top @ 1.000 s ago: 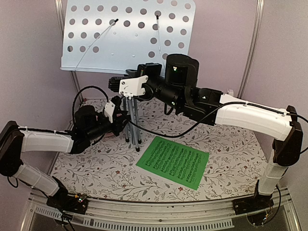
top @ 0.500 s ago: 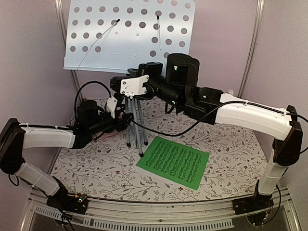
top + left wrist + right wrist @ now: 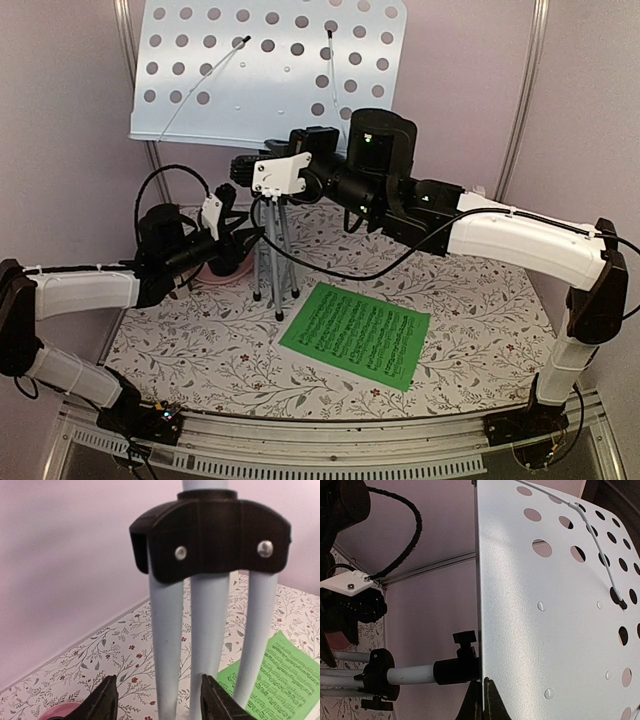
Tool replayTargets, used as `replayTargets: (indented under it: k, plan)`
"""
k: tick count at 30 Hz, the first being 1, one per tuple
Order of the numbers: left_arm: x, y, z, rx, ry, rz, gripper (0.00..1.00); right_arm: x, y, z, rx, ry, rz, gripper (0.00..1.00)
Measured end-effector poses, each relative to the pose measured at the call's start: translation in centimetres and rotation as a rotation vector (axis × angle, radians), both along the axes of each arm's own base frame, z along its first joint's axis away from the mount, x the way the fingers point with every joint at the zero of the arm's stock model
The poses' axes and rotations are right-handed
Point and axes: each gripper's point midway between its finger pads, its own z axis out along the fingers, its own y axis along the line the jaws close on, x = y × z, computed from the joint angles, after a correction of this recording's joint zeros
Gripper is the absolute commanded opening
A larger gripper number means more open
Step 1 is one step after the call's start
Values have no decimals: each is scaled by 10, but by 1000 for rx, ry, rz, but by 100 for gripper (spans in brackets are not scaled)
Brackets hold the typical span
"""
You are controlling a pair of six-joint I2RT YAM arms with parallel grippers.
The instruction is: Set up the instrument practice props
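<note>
Right gripper (image 3: 482, 703) pinched on desk edge of music stand (image 3: 270, 70); left gripper (image 3: 160, 701) wide, just short of its legs; green sheet (image 3: 355, 333) flat on counter (image 3: 480, 310).

Both arms reached inward from their bases at the table's near edge. The left arm (image 3: 80, 290) rose to a sharply bent elbow at the far left, its white forearm running low and nearly level toward centre. The left gripper (image 3: 240, 228) pointed right, and its black fingers (image 3: 102, 702) stood spread well apart in the left wrist view. The right arm (image 3: 520, 245) climbed to an elbow at the far right, then stretched up and leftward at a higher level than the left. The right gripper (image 3: 248, 168) had its fingers (image 3: 472, 705) pinched close together on the music stand (image 3: 260, 110), at its lower edge.
</note>
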Motion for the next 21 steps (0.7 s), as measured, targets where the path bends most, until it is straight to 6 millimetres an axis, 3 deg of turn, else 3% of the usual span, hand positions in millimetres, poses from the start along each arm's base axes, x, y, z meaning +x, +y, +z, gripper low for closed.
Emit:
replayTargets:
  k: [8, 14, 18, 21]
  plan:
    - [5, 1, -14, 45, 32, -3, 36, 0, 0, 0, -3, -3, 5, 0]
    - [21, -9, -16, 49, 48, 2, 32, -1, 1, 0, -4, -4, 10, 0]
    - [31, -20, -13, 48, 50, 12, 18, -2, 2, 0, -4, -6, 16, 0]
    - [32, -28, -14, 41, 59, -1, 2, -1, 1, 0, -5, -6, 14, 0]
